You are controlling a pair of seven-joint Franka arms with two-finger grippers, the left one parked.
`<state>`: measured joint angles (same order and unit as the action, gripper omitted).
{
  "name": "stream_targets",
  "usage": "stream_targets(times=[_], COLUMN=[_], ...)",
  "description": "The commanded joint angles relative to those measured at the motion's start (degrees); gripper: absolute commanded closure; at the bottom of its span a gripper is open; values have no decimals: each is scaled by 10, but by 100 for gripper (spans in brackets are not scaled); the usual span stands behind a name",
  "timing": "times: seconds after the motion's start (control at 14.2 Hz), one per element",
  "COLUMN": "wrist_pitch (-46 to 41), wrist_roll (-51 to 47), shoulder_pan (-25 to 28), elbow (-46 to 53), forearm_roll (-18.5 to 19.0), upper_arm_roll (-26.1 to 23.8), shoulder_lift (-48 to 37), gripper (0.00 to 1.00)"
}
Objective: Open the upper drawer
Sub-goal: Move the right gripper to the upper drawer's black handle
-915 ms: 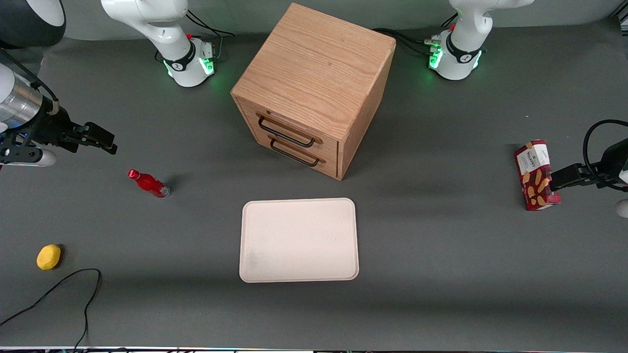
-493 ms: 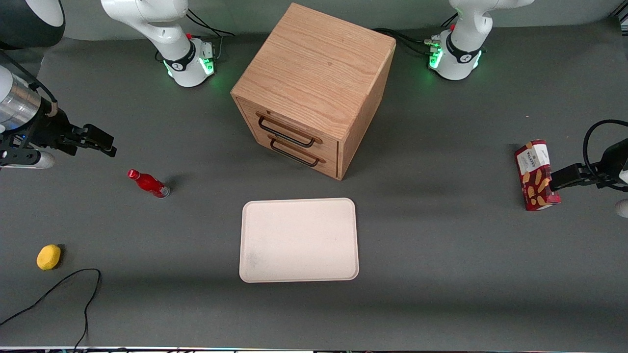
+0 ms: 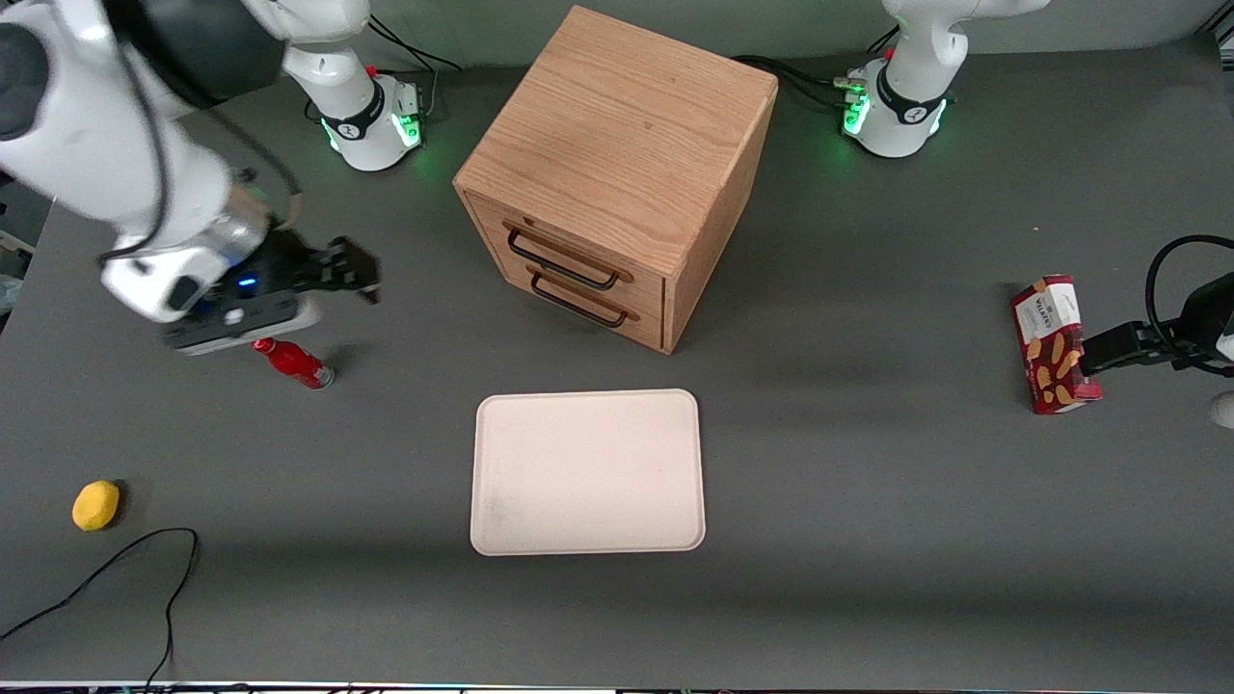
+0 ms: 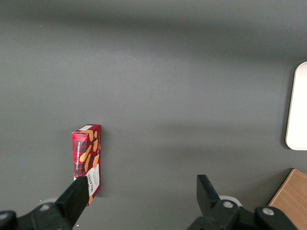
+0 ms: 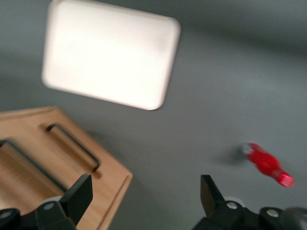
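Note:
The light oak cube cabinet (image 3: 617, 135) stands at mid-table, both drawers shut. The upper drawer (image 3: 578, 249) is the topmost one, with a thin black wire handle (image 3: 562, 263); the matching lower drawer (image 3: 596, 301) sits under it. My right gripper (image 3: 355, 271) is open and empty. It hangs above the table toward the working arm's end, well apart from the cabinet, its fingers pointing down at the table. In the right wrist view the gripper (image 5: 145, 191) is open, with the cabinet front and the upper handle (image 5: 29, 164) beside one finger.
A red bottle (image 3: 292, 362) lies on the table just below my gripper and also shows in the right wrist view (image 5: 266, 165). A white tray (image 3: 588, 472) lies in front of the cabinet. A lemon (image 3: 95, 505), a black cable (image 3: 116, 569) and a cracker box (image 3: 1051, 342) lie toward the table's ends.
My right arm has swung in from the table's end toward the cabinet. The gripper now hangs over the red bottle. The drawers have not moved.

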<state>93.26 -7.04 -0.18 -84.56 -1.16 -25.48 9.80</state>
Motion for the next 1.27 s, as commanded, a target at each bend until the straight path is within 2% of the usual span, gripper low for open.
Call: stream_targets(times=[0.0, 0.14, 0.28, 0.49, 0.77, 1.2], wrist_pitch=[-9, -16, -14, 8, 113, 207], wrist_roll=[148, 206, 214, 215, 228, 225], shoulder_pan=[-2, -2, 4, 17, 18, 27], elbow=[19, 12, 0, -22, -102, -169], forearm_roll=[-3, -22, -58, -54, -53, -39], upper_arm_roll=[-70, -92, -101, -102, -102, -103], shoulder_lift=[29, 45, 55, 72, 69, 70], gripper=[0, 0, 0, 0, 0, 0])
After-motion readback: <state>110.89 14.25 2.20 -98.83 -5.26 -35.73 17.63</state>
